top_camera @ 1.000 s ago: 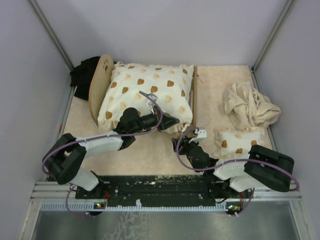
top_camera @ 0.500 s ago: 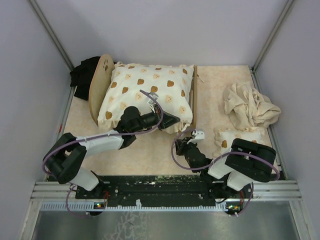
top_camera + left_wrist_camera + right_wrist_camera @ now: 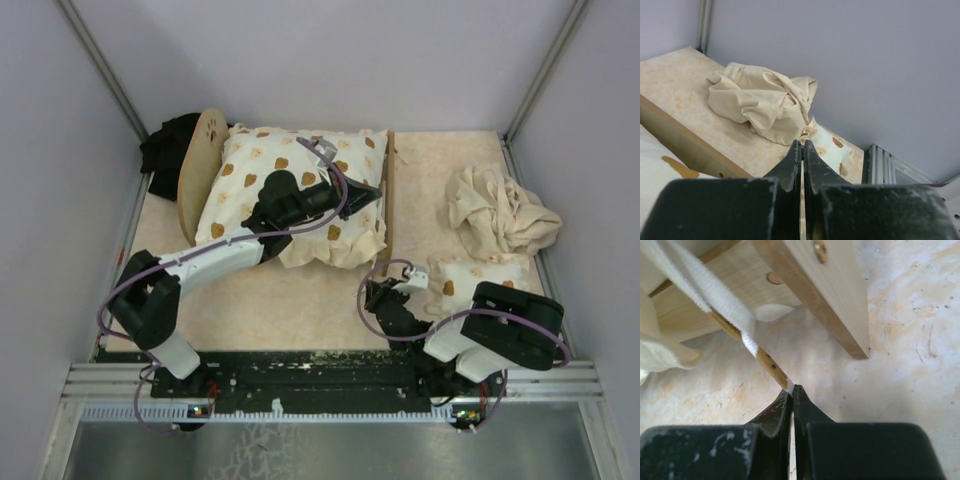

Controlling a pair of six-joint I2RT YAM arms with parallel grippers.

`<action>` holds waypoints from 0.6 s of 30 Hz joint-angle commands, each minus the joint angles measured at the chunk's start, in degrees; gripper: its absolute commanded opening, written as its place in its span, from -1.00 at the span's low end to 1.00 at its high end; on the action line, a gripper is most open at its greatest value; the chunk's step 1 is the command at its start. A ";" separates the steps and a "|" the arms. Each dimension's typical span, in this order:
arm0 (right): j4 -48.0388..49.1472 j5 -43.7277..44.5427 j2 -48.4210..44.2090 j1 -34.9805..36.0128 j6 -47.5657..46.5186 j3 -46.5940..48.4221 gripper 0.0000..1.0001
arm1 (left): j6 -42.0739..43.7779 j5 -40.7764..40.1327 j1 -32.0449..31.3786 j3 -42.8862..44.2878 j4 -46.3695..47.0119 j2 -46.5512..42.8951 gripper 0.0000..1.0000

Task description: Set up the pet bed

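**One bed, two cushions, two cloths, both grippers closed**

You have one pet bed [image 3: 194,215] on the table [image 3: 300,300]. It reaches from about 10 o'clock to the centre, with its rounded headboard [image 3: 208,140] at the 9 o'clock end and its footboard [image 3: 389,190] at the 3 o'clock end.

Count two cream cushions with brown prints. The large cushion [image 3: 300,170] lies on the bed and fills it between the two boards. The small cushion [image 3: 470,278] lies on the table at 4 o'clock, apart from the bed.

Count two cloths as well. One crumpled beige cloth [image 3: 500,212] sits at 2 o'clock, just beyond the small cushion. One black cloth [image 3: 168,145] sits at 10 o'clock, behind the headboard.

Your left gripper [image 3: 802,146] is above the large cushion near the footboard, its fingers pressed together with nothing between them. Your right gripper [image 3: 791,390] is low at the near corner of the footboard, its fingers also pressed together. A white strip [image 3: 715,295] runs down to its tips, and you cannot tell whether it is pinched.
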 commanded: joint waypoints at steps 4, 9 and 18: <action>-5.75 1.30 2.72 0.46 12.70 0.48 -1.00 | 5.69 -3.38 0.56 10.04 -3.81 2.63 -1.00; 3.05 -0.26 9.06 0.50 12.87 0.57 -1.00 | 4.97 -2.29 0.66 12.12 -3.14 3.14 -1.00; -5.71 2.54 4.23 0.32 10.60 3.41 -1.00 | 3.11 -0.51 0.96 14.04 -0.45 4.39 -1.00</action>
